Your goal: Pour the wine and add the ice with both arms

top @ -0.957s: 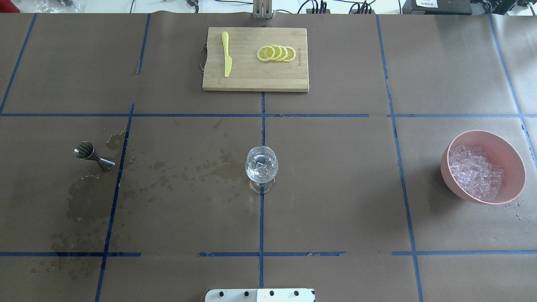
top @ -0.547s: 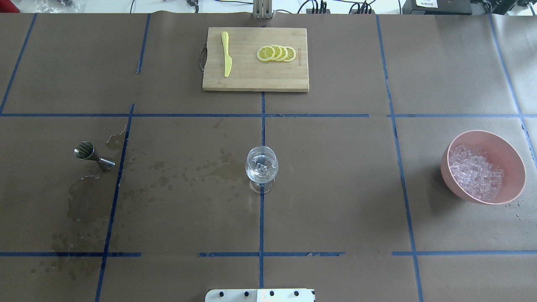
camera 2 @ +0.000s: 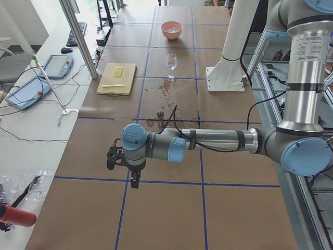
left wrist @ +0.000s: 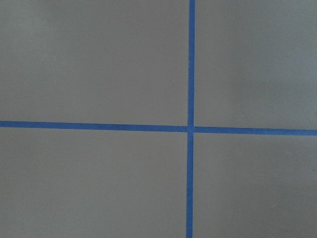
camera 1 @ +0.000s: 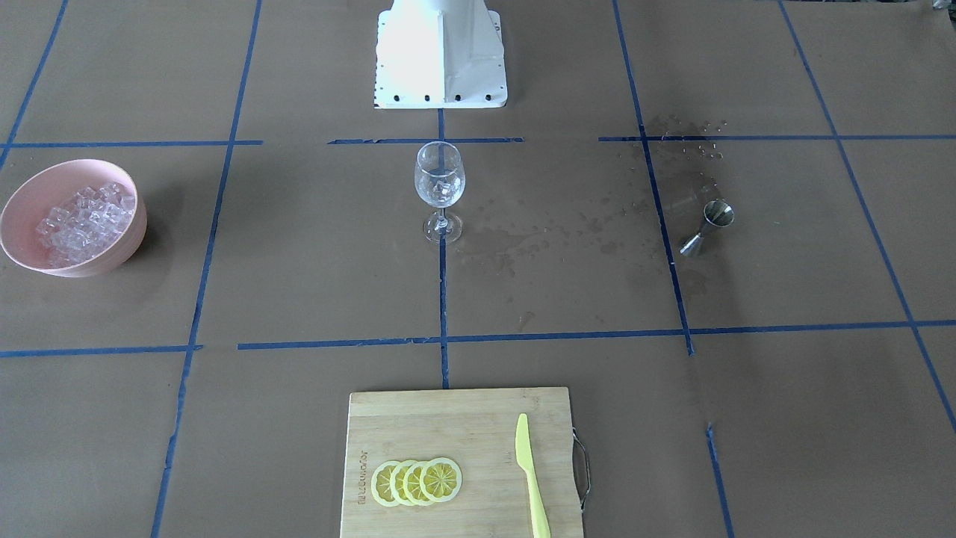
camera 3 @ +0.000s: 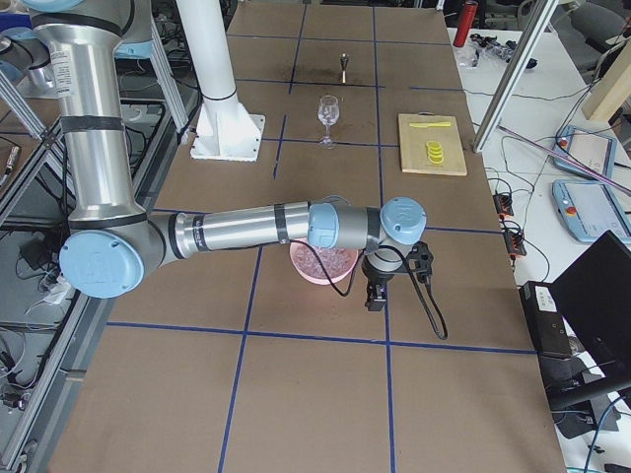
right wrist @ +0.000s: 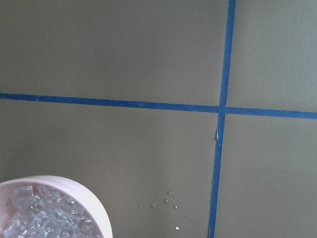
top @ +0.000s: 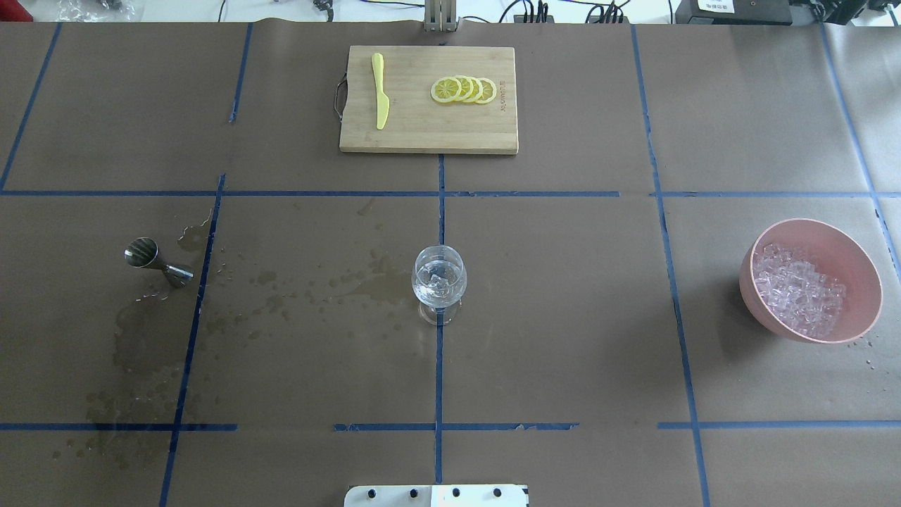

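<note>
A stemmed wine glass (top: 438,282) (camera 1: 440,183) stands upright at mid-table on a blue tape line, holding a little clear wine and at least one ice cube. The pink bowl (top: 863,262) (camera 1: 128,246) at the robot's right holds a heap of ice (top: 799,289) (right wrist: 34,218). Both grippers appear only in the side views. The left gripper (camera 2: 135,181) hangs over bare table far to the left. The right gripper (camera 3: 375,296) hangs just beyond the bowl (camera 3: 320,266). I cannot tell whether either is open or shut.
A steel jigger (top: 156,260) (camera 1: 708,224) stands at the left among wet stains (top: 352,282). At the far edge lies a wooden cutting board (top: 422,134) with a yellow knife (top: 380,91) and lemon slices (top: 464,89). The white robot base (camera 1: 441,52) stands at the near edge.
</note>
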Controlling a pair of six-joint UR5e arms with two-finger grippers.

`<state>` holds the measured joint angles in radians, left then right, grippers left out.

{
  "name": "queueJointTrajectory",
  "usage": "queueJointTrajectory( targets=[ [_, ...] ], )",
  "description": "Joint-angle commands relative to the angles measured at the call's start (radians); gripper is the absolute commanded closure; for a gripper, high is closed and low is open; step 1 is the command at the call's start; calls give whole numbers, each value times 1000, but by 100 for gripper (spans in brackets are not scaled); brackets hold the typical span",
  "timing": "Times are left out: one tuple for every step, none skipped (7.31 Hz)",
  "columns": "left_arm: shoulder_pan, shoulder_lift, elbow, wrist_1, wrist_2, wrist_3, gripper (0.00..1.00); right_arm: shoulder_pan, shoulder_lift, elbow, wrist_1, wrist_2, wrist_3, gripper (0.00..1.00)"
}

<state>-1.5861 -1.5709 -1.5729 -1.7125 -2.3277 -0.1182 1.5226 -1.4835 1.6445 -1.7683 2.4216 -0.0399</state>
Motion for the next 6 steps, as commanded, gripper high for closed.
queueJointTrajectory(
  targets=[
    [3, 0, -4, 4, 18, 0, 0, 19, -24, 0, 1, 1, -6, 0],
    [1, 0, -7, 14, 18, 0, 0, 22, -34, -2, 1, 1, -6, 0],
    [1, -3, -28, 51, 19, 6, 0, 25, -44, -3, 1, 1, -9, 0],
    [1, 2, -53, 82, 19, 11, 0, 30, -47, -3, 3, -1, -11, 0],
    [1, 3, -58, 85, 19, 12, 0, 34, -60, -6, 41, -15, -12, 0],
    [1, 3, -58, 83, 19, 12, 0, 34, -98, -30, 156, -60, -11, 0]
  ],
)
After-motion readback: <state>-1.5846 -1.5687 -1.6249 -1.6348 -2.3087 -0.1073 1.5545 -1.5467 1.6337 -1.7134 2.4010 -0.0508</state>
